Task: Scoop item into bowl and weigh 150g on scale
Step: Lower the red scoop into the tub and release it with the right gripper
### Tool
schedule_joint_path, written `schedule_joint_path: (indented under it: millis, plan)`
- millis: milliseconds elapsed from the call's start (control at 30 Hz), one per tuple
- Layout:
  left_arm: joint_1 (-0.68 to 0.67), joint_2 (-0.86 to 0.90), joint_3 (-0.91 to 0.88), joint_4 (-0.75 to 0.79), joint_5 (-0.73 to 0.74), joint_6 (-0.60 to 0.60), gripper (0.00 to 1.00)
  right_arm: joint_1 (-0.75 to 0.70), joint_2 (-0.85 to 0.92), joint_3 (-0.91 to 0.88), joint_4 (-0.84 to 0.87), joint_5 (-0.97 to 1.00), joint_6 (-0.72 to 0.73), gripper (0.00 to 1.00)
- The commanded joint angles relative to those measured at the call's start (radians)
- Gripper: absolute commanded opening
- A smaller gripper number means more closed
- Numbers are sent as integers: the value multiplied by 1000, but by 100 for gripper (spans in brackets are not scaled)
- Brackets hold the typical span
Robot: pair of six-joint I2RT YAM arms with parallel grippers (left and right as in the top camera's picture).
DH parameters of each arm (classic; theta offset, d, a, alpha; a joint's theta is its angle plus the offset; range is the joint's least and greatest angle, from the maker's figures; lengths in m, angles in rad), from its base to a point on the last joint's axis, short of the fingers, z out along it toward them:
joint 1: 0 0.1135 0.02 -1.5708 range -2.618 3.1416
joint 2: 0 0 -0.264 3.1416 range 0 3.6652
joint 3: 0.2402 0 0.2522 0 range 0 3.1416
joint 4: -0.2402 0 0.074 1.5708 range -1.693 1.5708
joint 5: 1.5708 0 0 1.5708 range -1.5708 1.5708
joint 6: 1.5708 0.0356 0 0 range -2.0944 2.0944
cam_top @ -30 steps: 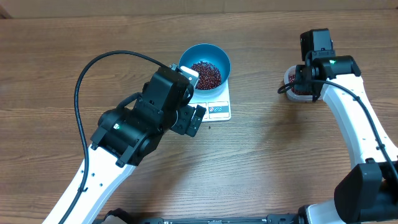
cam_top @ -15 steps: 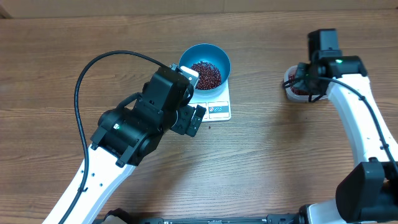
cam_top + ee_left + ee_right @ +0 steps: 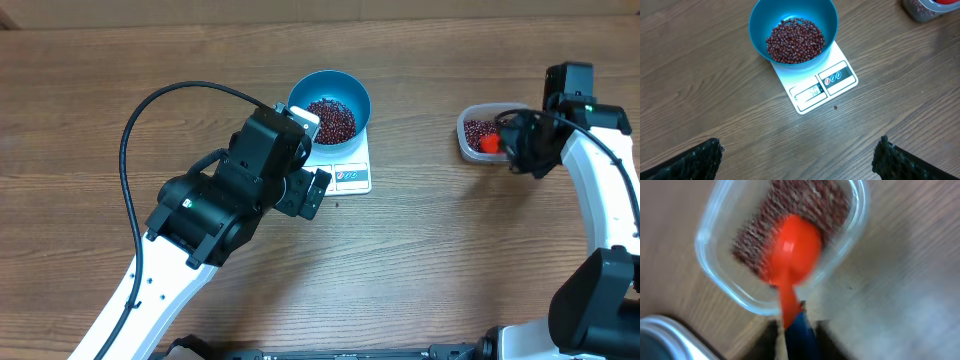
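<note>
Beans (image 3: 794, 40) cover the bottom of the bowl (image 3: 760, 30), which sits on the 12 o'clock end of the scale (image 3: 817, 87). The left tool (image 3: 797, 155) gapes wide and empty at the scale's 7 o'clock. At 3 o'clock a scoop (image 3: 792, 247) lies in the tub (image 3: 470, 135). The right tool (image 3: 518, 140) is opening at the scoop's handle.

Red-brown beans (image 3: 795, 41) heaped in blue bowl (image 3: 760, 27), upright on white scale (image 3: 812, 92).

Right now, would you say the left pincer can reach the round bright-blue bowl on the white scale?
Probably yes: the left pincer hangs open facing the round bright-blue bowl, with only the display edge of the white scale between.
</note>
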Motion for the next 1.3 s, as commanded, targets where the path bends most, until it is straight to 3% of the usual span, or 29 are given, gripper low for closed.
schedule_joint_path:
  millis: [0, 200, 333, 467, 600, 833, 1033, 1267]
  plan:
    - [7, 5, 4, 3, 8, 15, 100, -8, -37, -18, -27, -32, 38, 42]
    - [7, 5, 4, 3, 8, 15, 100, -8, -37, -18, -77, -28, 37, 59]
    - [7, 5, 4, 3, 8, 15, 100, -8, -37, -18, -89, 3, 34, 79]
    - [7, 5, 4, 3, 8, 15, 100, -8, -37, -18, -105, 38, 34, 91]
    - [7, 5, 4, 3, 8, 15, 100, -8, -43, -5, -118, 50, -11, 94]
    - [7, 5, 4, 3, 8, 15, 100, 25, -121, 119, -178, 34, -233, 95]
    - [7, 5, 4, 3, 8, 15, 100, 164, -243, 139, -95, -167, -549, 95]
    - [7, 5, 4, 3, 8, 15, 100, 401, -262, 138, -61, -357, -776, 95]
